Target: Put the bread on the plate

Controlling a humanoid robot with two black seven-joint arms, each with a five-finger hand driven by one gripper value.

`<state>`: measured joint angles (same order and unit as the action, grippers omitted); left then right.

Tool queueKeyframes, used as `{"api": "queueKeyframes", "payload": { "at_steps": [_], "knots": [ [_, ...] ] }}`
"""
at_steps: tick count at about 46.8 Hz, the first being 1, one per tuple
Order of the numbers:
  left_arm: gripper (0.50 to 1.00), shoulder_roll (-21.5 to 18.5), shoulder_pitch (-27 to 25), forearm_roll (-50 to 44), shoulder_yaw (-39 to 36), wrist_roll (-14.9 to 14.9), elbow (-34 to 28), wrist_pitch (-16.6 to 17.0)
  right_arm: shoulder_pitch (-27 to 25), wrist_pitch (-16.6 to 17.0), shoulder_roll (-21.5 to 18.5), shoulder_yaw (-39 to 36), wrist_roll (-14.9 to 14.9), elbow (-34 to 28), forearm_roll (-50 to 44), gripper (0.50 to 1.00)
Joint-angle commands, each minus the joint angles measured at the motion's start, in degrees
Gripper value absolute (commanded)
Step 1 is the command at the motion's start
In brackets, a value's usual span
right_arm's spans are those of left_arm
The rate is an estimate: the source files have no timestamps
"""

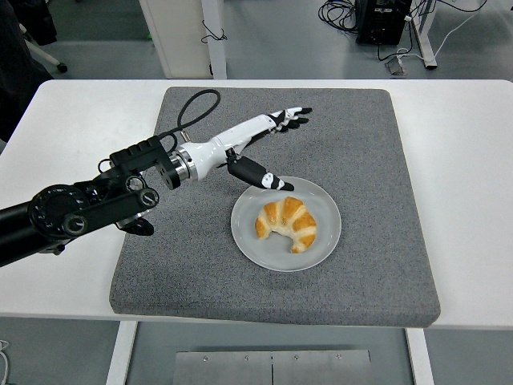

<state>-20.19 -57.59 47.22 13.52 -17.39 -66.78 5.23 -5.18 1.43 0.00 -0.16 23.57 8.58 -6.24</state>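
Note:
A golden croissant (287,224) lies on the round grey plate (324,241) in the middle of the grey mat. My left hand (268,144) hovers above and to the upper left of the plate, its fingers stretched out and the thumb pointing down toward the plate's rim. It holds nothing and does not touch the bread. The black left arm (80,212) reaches in from the left edge. The right arm is out of sight.
The grey foam mat (361,144) covers the centre of the white table (457,160). A black cable (192,108) loops from the left wrist. Beyond the table's far edge are a white post and cables on the floor.

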Motion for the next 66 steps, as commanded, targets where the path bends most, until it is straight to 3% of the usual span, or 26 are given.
{"api": "queueKeyframes", "payload": {
  "at_steps": [1,15,25,37,56,61,66],
  "knots": [
    [0.972,-0.55,1.95,-3.44,5.10,0.17,0.07,0.04,0.00,-0.03,0.00,-0.02,-0.01,-0.06,0.00,1.000],
    [0.972,-1.96,7.84,-13.20,12.05,-0.27,1.92,1.54,0.00,-0.03,0.00,-0.02,-0.01,-0.06,0.00,1.000],
    [0.972,1.02,10.57,-20.06,16.80,-3.79,10.70,1.63,0.00,-0.03,0.00,-0.02,-0.01,0.03,0.00,1.000],
    [0.972,3.84,10.57,-27.70,19.78,-5.20,18.52,1.36,0.00,-0.03,0.00,-0.02,-0.01,-0.06,0.00,1.000],
    [0.971,13.33,7.14,-37.73,24.97,-5.20,38.21,-5.14,0.52,0.06,0.00,-0.28,-0.01,0.20,0.00,1.000],
    [0.971,13.86,6.97,-39.31,25.15,-5.37,40.06,-8.83,1.58,0.23,0.00,-0.37,-0.01,0.38,0.00,1.000],
    [0.972,14.39,6.97,-39.66,25.15,-5.99,40.15,-9.36,1.75,0.32,0.00,-0.46,-0.01,0.73,0.00,1.000]
  ]
}}
